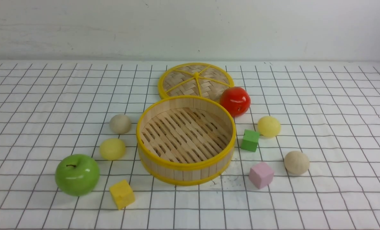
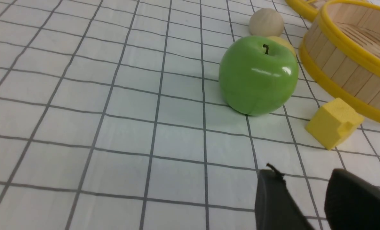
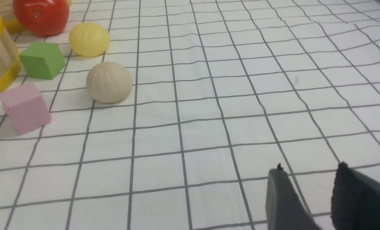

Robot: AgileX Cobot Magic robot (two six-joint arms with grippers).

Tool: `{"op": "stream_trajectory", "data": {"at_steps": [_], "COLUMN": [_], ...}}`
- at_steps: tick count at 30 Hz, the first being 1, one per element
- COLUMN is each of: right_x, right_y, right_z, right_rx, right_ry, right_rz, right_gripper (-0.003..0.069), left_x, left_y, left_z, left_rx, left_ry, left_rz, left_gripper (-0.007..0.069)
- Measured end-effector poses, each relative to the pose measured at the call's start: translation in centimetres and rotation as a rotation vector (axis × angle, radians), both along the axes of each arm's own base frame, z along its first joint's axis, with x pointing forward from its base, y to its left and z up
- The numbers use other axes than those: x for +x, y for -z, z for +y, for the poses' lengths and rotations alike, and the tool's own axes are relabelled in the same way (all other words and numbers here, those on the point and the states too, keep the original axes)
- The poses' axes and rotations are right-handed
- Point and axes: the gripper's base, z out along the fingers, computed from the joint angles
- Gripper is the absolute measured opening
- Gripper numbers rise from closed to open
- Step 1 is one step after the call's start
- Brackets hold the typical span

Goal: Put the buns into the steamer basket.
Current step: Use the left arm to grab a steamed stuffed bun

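Observation:
The steamer basket [image 1: 186, 140] stands mid-table with nothing in it. Left of it lie a beige bun [image 1: 120, 124] and a pale yellow bun [image 1: 112, 149]. On its right are a pale yellow bun [image 1: 269, 126] and a beige bun [image 1: 296, 163]. My left gripper [image 2: 305, 175] is open with nothing between its fingers, hovering over bare cloth short of the green apple [image 2: 258, 75]. That apple half hides the yellow bun [image 2: 287, 44], and the beige bun [image 2: 266, 22] lies beyond. My right gripper [image 3: 308, 172] also stands open with nothing in it, well away from the beige bun [image 3: 109, 82] and yellow bun [image 3: 89, 39]. Neither arm shows in the front view.
A flat woven lid [image 1: 195, 80] lies behind the basket, with a red apple [image 1: 235, 101] beside it. A green apple [image 1: 77, 174] and yellow cube [image 1: 122, 194] sit front left. A green cube [image 1: 250, 140] and pink cube [image 1: 261, 174] sit to the basket's right.

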Motion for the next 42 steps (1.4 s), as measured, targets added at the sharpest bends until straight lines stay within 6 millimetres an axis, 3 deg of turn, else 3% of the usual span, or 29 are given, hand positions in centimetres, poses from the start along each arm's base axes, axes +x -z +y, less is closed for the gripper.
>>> {"op": "stream_trajectory", "data": {"at_steps": [12, 20, 26, 33, 38, 42], "right_x": [0.0, 0.0, 0.0, 0.0, 0.0, 0.0], "right_y": [0.0, 0.0, 0.0, 0.0, 0.0, 0.0], "right_z": [-0.2, -0.2, -0.2, -0.3, -0.3, -0.3], "right_rx": [-0.069, -0.07, -0.07, -0.073, -0.073, -0.073], "right_ry": [0.006, 0.006, 0.006, 0.006, 0.006, 0.006], "right_rz": [0.01, 0.012, 0.012, 0.012, 0.012, 0.012], "right_gripper": [0.0241, 0.0241, 0.0241, 0.0241, 0.0241, 0.0241], "left_x": [0.1, 0.4, 0.3, -0.1, -1.1, -2.3], "left_y": [-0.2, -2.0, -3.6, -5.8, -9.7, -16.2], "left_z": [0.0, -0.2, -0.3, 0.0, 0.1, 0.1], "left_rx": [0.011, -0.045, -0.293, -0.349, -0.366, -0.381], "left_ry": [0.001, 0.018, 0.003, 0.01, 0.026, 0.044], "left_rz": [-0.027, -0.222, -0.367, -0.591, -0.685, -0.723], "left_gripper": [0.0238, 0.0238, 0.0238, 0.0238, 0.0238, 0.0238]}}
